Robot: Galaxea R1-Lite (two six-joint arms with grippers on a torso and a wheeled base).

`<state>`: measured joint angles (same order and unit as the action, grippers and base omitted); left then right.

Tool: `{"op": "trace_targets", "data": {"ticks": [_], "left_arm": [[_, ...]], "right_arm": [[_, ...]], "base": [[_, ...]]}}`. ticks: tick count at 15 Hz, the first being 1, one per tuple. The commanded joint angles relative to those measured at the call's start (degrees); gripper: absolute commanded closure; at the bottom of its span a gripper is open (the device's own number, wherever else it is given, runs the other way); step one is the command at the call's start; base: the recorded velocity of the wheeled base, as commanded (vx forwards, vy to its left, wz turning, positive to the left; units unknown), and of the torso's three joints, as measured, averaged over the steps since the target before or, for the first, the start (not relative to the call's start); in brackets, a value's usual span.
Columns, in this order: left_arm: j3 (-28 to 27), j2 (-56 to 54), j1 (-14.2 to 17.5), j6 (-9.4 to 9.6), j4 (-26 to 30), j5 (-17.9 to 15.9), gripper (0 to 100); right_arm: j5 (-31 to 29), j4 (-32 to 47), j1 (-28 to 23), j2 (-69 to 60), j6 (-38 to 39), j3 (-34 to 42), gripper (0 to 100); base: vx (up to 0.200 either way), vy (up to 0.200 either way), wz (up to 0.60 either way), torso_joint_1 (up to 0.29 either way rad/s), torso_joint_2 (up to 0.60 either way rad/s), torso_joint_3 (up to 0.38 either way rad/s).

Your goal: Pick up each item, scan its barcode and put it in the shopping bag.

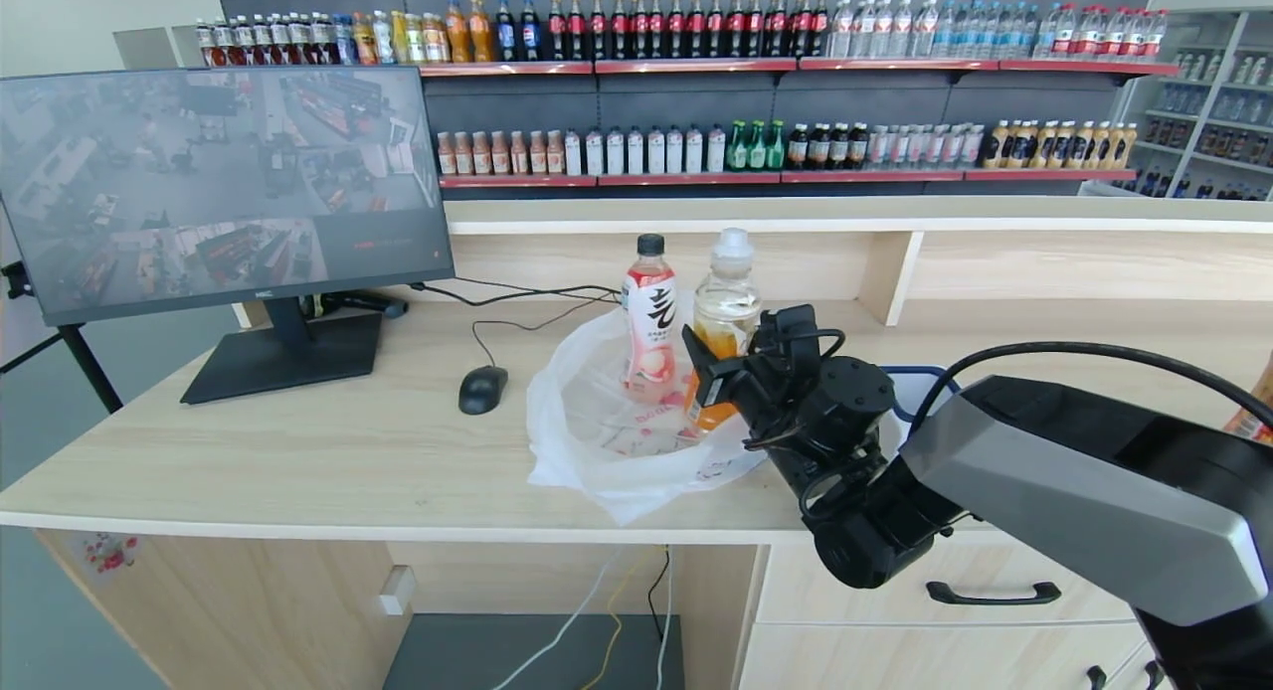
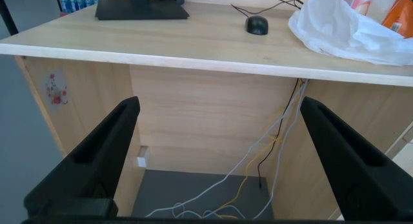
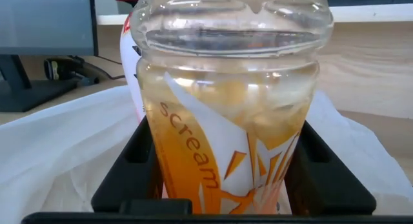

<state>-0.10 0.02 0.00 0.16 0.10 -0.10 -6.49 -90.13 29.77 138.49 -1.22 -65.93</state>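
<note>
Orange-labelled clear plastic bottle point(image 1: 724, 307), likely light, stiff and slick, is best held at its labelled waist. The left gripper point(image 2: 219, 108) gapes empty below the pale wooden desk's point(image 1: 298, 451) front edge. Bare desktop around the black mouse point(image 1: 482, 389) leaves room beside the soft white plastic shopping bag point(image 1: 587, 422), where it stands beside a pink-labelled bottle point(image 1: 648, 322), clamped by the right gripper point(image 1: 731, 362).

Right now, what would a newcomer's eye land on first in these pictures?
The right claw grips an orange-labelled bottle upright at the white shopping bag on the counter, beside a pink bottle standing in the bag. The left claw hangs open below the counter's front edge, and a big monitor stands on the counter's left.
</note>
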Motion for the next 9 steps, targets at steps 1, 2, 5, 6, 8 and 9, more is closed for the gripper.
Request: {"op": "trace_targets", "data": {"ticks": [1,2,5,6,8,9], "left_arm": [[0.0,0.0,0.0,0.02,0.0,0.0,0],[0.0,0.0,0.0,0.02,0.0,0.0,0],[0.0,0.0,0.0,0.02,0.0,0.0,0],[0.0,0.0,0.0,0.02,0.0,0.0,0],[0.0,0.0,0.0,0.02,0.0,0.0,0],[0.0,0.0,0.0,0.02,0.0,0.0,0]], "right_arm": [[0.0,0.1,0.2,0.4,0.0,0.0,100],[0.0,0.1,0.2,0.4,0.0,0.1,100],[-0.1,0.1,0.4,0.4,0.0,1.2,100],[-0.1,0.1,0.4,0.3,0.0,1.3,100],[-0.1,0.1,0.4,0.0,0.0,1.3,0],[-0.1,0.1,0.4,0.0,0.0,1.3,0]], "base": [[0.000,0.000,0.00,0.000,0.00,0.000],[0.000,0.000,0.00,0.000,0.00,0.000],[0.000,0.000,0.00,0.000,0.00,0.000],[0.000,0.000,0.00,0.000,0.00,0.000],[0.000,0.000,0.00,0.000,0.00,0.000],[0.000,0.000,0.00,0.000,0.00,0.000]]}}
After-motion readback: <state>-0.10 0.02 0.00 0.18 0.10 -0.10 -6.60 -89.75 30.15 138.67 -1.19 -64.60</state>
